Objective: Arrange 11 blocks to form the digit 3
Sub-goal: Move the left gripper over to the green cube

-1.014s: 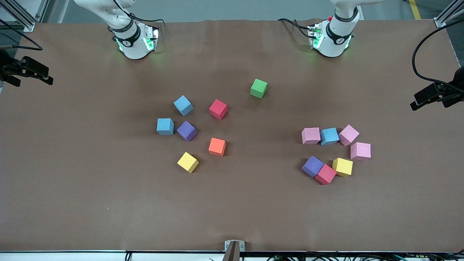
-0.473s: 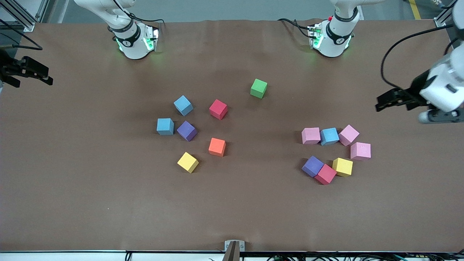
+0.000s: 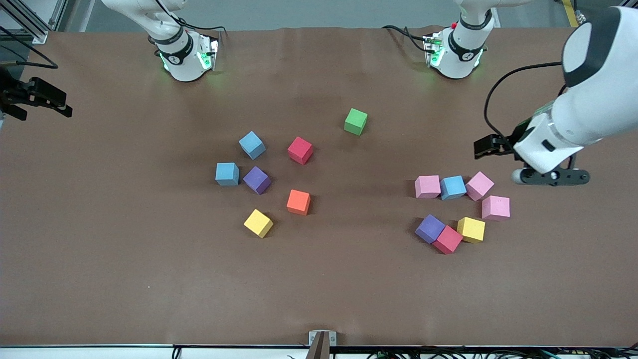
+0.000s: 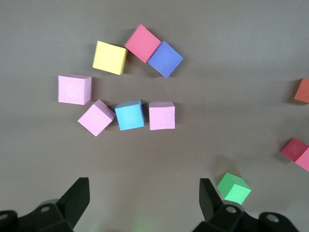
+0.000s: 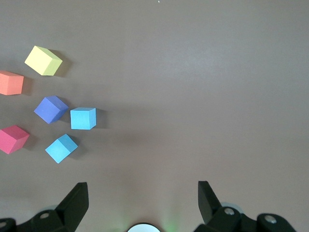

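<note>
Foam-looking blocks (image 3: 453, 187) on the counter (image 3: 99, 249) seemed light and squashy, best pinched across flat sides; left pincer (image 4: 142, 200) and right pincer (image 5: 142, 200) gaped wide, empty.

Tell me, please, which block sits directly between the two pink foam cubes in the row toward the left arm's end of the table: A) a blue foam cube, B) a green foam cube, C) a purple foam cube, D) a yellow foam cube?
A: the blue foam cube lies between two pink foam cubes, touching both.

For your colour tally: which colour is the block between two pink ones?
Blue block, clearest in left wrist view.
</note>
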`<action>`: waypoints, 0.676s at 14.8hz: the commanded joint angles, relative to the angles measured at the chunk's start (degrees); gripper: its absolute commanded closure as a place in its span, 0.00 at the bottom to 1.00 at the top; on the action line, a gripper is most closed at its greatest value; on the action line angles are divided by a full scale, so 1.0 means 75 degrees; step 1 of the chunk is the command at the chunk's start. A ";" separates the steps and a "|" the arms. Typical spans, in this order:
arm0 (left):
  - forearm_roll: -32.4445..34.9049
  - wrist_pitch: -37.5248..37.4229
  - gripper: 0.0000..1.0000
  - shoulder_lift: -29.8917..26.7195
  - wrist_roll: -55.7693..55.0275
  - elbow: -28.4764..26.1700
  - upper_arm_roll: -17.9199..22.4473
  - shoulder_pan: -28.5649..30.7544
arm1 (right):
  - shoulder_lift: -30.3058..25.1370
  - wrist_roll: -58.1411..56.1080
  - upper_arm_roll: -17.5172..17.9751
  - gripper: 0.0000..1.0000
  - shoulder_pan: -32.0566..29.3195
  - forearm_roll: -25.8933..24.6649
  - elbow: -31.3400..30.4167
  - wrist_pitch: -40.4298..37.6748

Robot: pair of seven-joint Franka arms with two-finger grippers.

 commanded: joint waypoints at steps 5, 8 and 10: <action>0.0003 0.0689 0.00 0.0298 -0.1782 -0.0488 -0.0001 -0.1496 | -0.0149 -0.0073 0.0007 0.00 -0.0054 -0.0114 -0.0053 0.0009; -0.0020 0.1568 0.00 0.0263 -0.2883 -0.1204 -0.0012 -0.2398 | -0.0090 -0.0062 0.0007 0.00 -0.0042 -0.0126 -0.0006 0.0020; -0.0020 0.2153 0.00 0.0298 -0.3890 -0.1590 -0.0012 -0.3019 | -0.0020 -0.0062 0.0007 0.00 -0.0077 -0.0126 -0.0006 0.0079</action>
